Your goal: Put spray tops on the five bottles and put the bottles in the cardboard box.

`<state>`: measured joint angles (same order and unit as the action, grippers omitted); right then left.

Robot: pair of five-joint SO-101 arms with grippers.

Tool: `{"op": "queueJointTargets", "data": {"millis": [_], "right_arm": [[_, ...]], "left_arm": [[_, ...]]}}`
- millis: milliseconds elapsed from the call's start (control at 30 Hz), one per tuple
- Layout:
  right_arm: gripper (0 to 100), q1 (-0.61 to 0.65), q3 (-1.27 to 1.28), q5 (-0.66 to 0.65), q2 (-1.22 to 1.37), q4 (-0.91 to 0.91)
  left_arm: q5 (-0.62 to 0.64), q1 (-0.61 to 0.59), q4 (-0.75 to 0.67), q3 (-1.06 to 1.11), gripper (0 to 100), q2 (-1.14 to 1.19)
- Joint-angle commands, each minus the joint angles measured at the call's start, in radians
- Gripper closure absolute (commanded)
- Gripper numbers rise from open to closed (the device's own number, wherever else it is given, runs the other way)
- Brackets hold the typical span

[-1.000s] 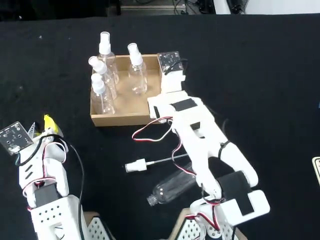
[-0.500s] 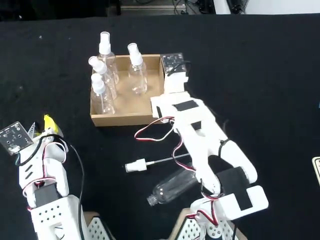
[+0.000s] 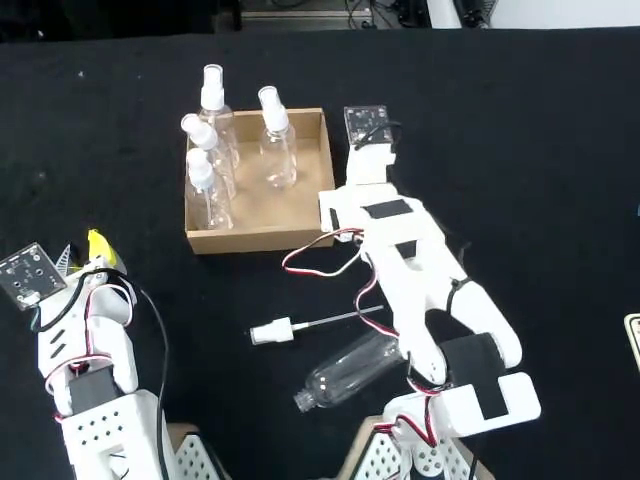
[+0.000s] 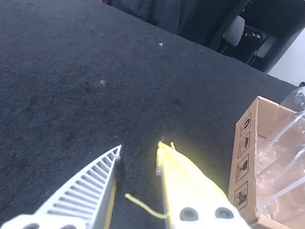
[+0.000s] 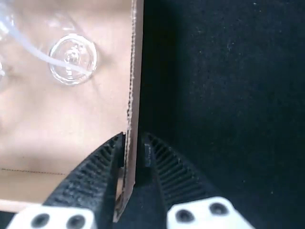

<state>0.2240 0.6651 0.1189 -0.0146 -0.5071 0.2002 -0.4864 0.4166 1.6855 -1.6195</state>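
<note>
- the cardboard box (image 3: 250, 238) sits toward the far edge of the desk (image 3: 520, 150), left of centre, with four capped bottles (image 3: 279, 155) standing upright in its left and far part.
- the right hand (image 5: 134, 144) pinches the box's right wall, one finger inside and one outside.
- a fifth bottle (image 3: 345, 372), without a top, lies on its side close to the near edge, just beside the right arm (image 3: 420, 280).
- the loose spray top (image 3: 272, 332) lies just beyond that bottle, its thin tube pointing toward the right edge.
- the left hand (image 4: 138, 155) is at the near left corner, fingers slightly spread over bare desk.
</note>
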Motion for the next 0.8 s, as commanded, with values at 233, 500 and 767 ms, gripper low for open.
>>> {"op": "queueJointTargets", "data": {"millis": [233, 500, 767], "right_arm": [[98.8, -0.023, 0.027, -0.025, -0.022, 0.017], [98.8, -0.023, 0.091, -0.101, -0.094, 0.017], [98.8, -0.023, 0.137, -0.153, -0.173, -0.012]], "left_arm": [[-0.005, 0.002, -0.017, 0.024, 90, -0.009], [-0.005, 0.002, -0.017, 0.024, 90, -0.009], [-0.005, 0.001, -0.017, 0.024, 90, -0.009]]}}
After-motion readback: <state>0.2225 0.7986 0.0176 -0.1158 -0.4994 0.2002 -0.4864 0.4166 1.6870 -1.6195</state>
